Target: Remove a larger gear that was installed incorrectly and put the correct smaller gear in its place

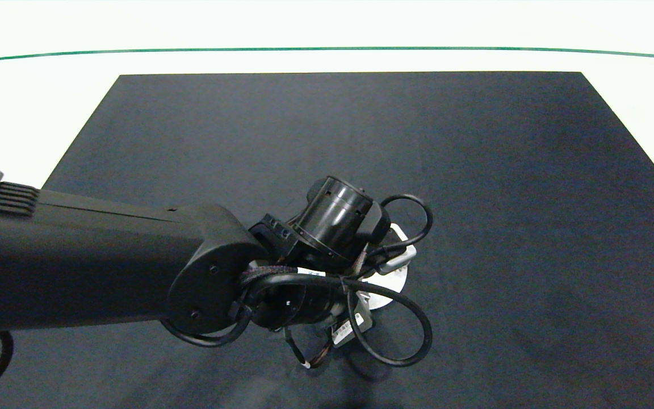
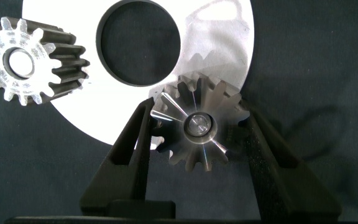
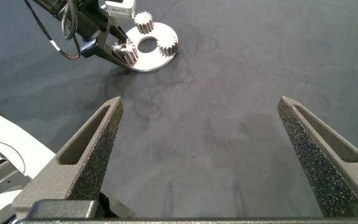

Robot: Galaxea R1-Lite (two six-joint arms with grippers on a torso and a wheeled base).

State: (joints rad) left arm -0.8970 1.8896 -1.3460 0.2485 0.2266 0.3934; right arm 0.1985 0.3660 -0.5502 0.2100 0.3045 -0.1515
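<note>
Covering most of the white table (image 1: 49, 113) is a large dark rectangular mat (image 1: 474, 199), and we see it under everything else. Reaching in from the left, the thick dark left arm (image 1: 88, 267) stretches to the near middle of the mat, its wrist and looped black cables (image 1: 395, 318) hiding most of what lies below. Under that wrist sits a round white metal disc (image 2: 229, 37) with a large round hole (image 2: 138, 42) in its middle; only a sliver of the disc shows from above.

We find the left gripper (image 2: 199, 127) lowered over the disc's edge, its two dark fingers (image 2: 129, 155) set narrowly on either side of a small silver metal gear with short blunt teeth (image 2: 199, 127), pressing against its teeth. This smaller gear stands over the disc's rim, partly over the mat. Two similar small silver gears stand on the disc: one (image 2: 33, 59) across the hole, another (image 3: 168, 42) visible only from the right wrist.

Our right gripper (image 3: 201, 149) hangs well apart from the disc, over bare mat, its grey fingers spread wide around nothing.
</note>
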